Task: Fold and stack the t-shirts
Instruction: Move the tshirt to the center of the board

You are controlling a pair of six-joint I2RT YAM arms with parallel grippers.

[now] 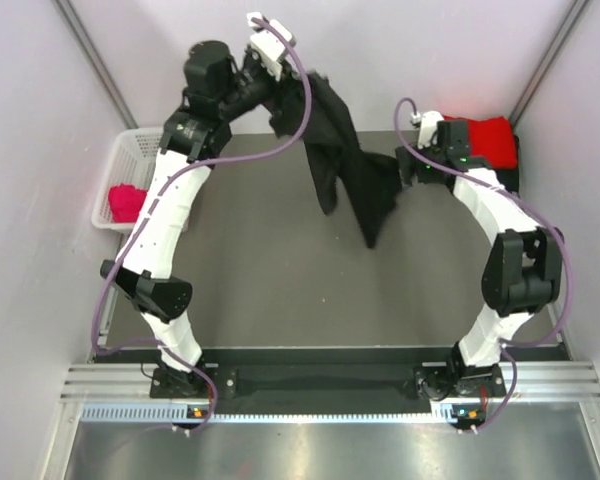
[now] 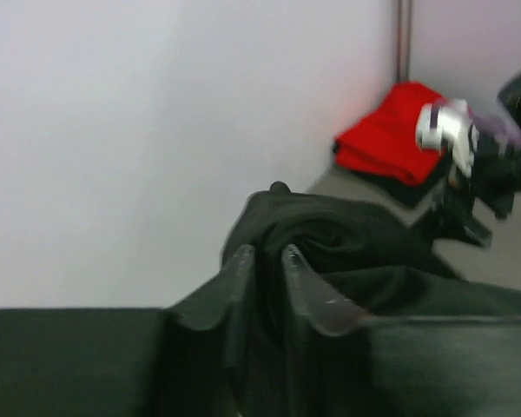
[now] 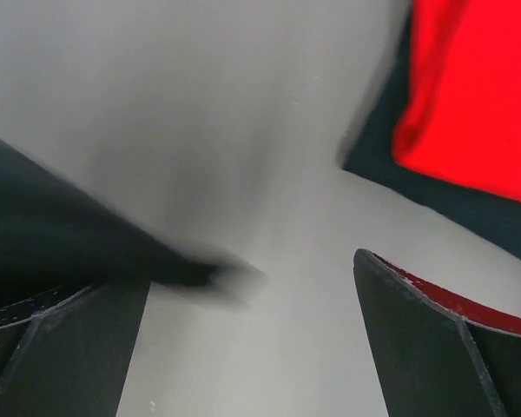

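Observation:
A large black t-shirt (image 1: 345,160) hangs in the air over the back of the table, bunched at its top. My left gripper (image 1: 298,88) is raised high and shut on that top; in the left wrist view (image 2: 266,254) its fingers pinch a fold of the black cloth (image 2: 347,252). My right gripper (image 1: 408,165) is open and empty beside the shirt's right edge. In the right wrist view the gripper (image 3: 243,300) has blurred black cloth (image 3: 61,234) at its left finger. A folded red t-shirt (image 1: 485,140) lies on a folded black one (image 1: 517,168) at the back right.
A white lattice basket (image 1: 130,150) at the left edge holds a pink-red shirt (image 1: 127,202). The dark table mat (image 1: 280,290) lies under the hanging shirt. Walls close in on the back, left and right. The red stack also shows in both wrist views (image 2: 391,135) (image 3: 478,95).

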